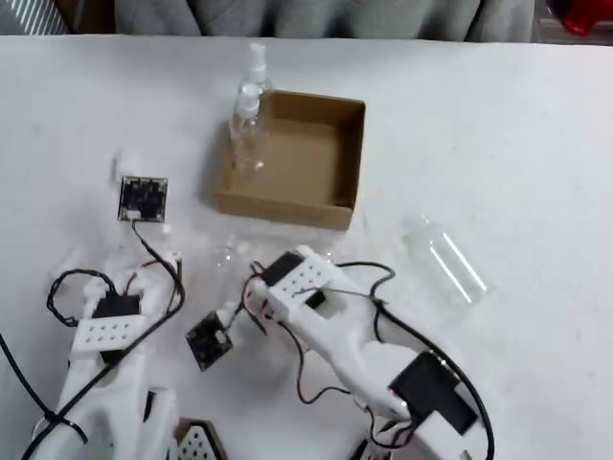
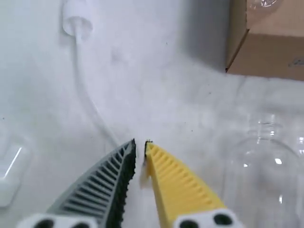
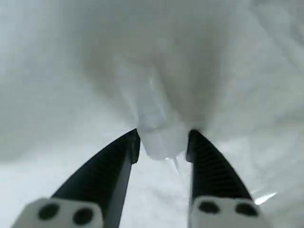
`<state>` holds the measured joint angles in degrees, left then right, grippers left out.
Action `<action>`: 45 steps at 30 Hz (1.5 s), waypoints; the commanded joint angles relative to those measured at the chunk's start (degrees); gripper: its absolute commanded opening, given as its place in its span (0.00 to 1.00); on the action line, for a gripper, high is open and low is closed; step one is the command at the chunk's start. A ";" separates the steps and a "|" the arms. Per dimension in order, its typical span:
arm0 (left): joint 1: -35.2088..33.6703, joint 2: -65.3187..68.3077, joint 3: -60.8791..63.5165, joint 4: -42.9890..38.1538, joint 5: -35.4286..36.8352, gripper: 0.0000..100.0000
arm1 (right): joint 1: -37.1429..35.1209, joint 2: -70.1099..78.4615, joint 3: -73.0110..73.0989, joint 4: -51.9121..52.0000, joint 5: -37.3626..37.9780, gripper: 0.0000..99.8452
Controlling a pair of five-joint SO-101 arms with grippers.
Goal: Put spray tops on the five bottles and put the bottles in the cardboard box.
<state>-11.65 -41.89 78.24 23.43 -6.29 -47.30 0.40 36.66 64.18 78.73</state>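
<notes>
Right fingers (image 3: 114, 166) clamp a spray top (image 3: 159, 135) near the box (image 1: 287, 207), light and slippery I'd say, best held by its stiff collar, while left fingers (image 2: 175, 180) sit closed beside a bare bottle (image 2: 268, 175).

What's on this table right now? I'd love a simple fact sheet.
Box: cardboard box, open on top.
Inside it: two bottles with spray tops, standing by its left wall.
Loose bottle: clear bottle lying right of the box.
Left gripper: shut, beside the thin tube of a loose spray top.
Right gripper: shut on a whitish plastic piece.
</notes>
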 commanded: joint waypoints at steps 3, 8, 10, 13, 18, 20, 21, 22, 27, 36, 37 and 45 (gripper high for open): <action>-0.75 -1.98 -0.53 -1.67 0.09 0.04 | -0.22 0.13 -1.23 1.27 -0.97 0.02; -0.75 -1.98 -0.53 -1.67 0.09 0.04 | -0.13 -2.51 -5.01 10.95 -3.25 0.01; -0.75 -1.98 -0.53 -1.67 0.09 0.04 | 0.92 -4.18 -8.00 14.55 -8.35 0.01; -0.75 -1.98 -0.44 -1.67 0.09 0.04 | 4.00 -6.99 -12.75 17.54 -17.49 0.01; -0.75 -1.98 -0.44 -1.67 0.09 0.04 | 14.02 -12.00 -17.76 20.00 -31.03 0.01; -0.75 -1.98 -0.44 -1.67 0.09 0.04 | 18.77 -13.85 -18.20 20.53 -35.60 0.01; -0.75 -1.98 -0.44 -1.67 0.09 0.04 | 21.23 -14.73 -18.20 20.53 -37.80 0.01; -0.75 -1.98 -0.44 -1.67 0.09 0.04 | 23.52 -15.34 -18.11 20.53 -40.09 0.01; -0.75 -1.98 -0.44 -1.67 0.09 0.04 | 32.31 -16.04 -18.11 20.18 -51.60 0.01; -0.75 -1.98 -0.44 -1.41 0.09 0.04 | 39.69 -16.40 -12.66 11.65 -67.34 0.01; -0.75 -1.98 -0.44 -1.41 0.09 0.04 | 40.13 -16.04 -10.55 8.84 -68.22 0.01; -0.75 -2.07 -0.44 -1.32 0.09 0.04 | 40.66 -16.04 4.13 -9.80 -68.66 0.01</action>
<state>-11.65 -41.89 78.24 23.43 -6.29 -7.03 -13.85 39.47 58.29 10.51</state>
